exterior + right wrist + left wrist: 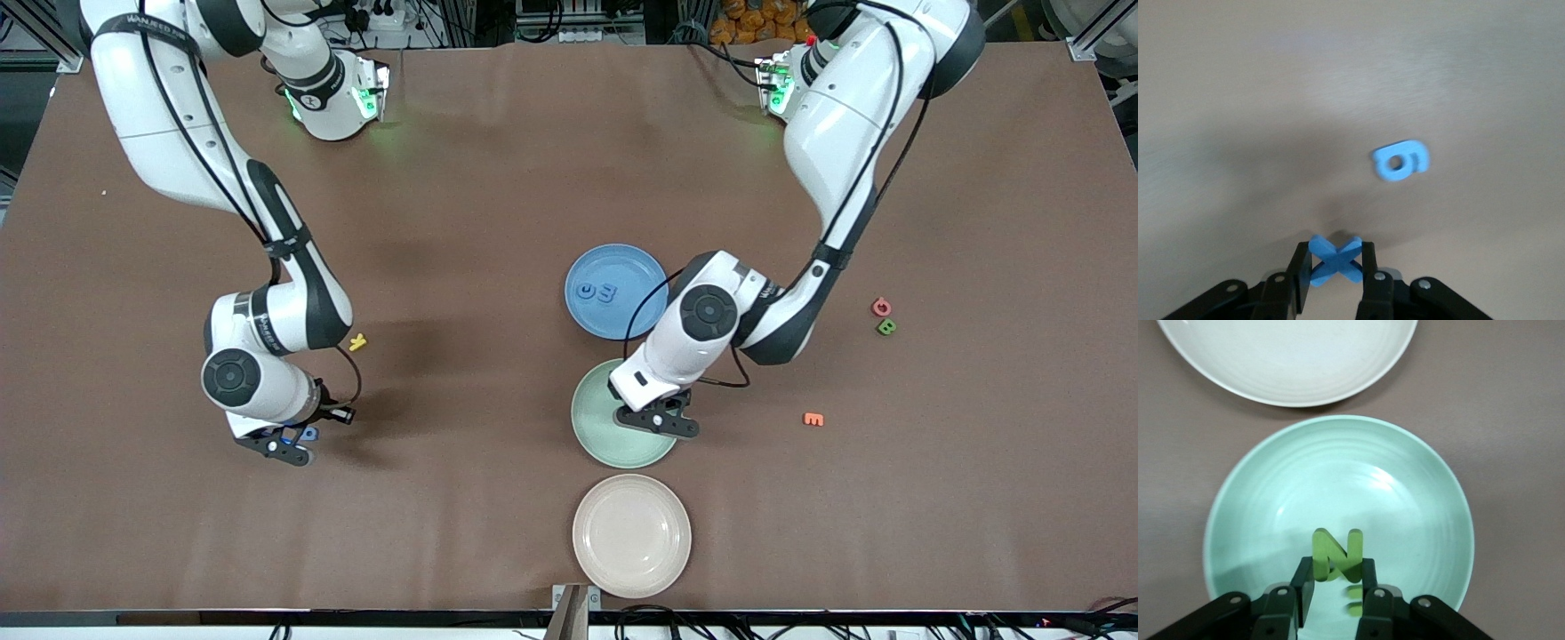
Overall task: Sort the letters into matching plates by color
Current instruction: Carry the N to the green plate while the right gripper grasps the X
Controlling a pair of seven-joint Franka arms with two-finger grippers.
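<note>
Brown surface (pixel 498 178) carries three plates; over the green plate (pixel 1271 493) the left gripper (pixel 1337 587) has its jaws clamped on a green N (pixel 1338 555). Toward the right arm's end, the right gripper (pixel 1335 270) has its jaws clamped on a blue X (pixel 1334 259)

This is a robotics lab, not a home or shop. Two white jointed robot arms (pixel 222 178) with green status lights are bolted at the edge of a wide worktop (pixel 498 178) covered in plain brown matting. Aluminium frame posts (pixel 36 27) stand at its corners, and black cables (pixel 551 22) and power strips crowd the strip by the arms' bases.
</note>
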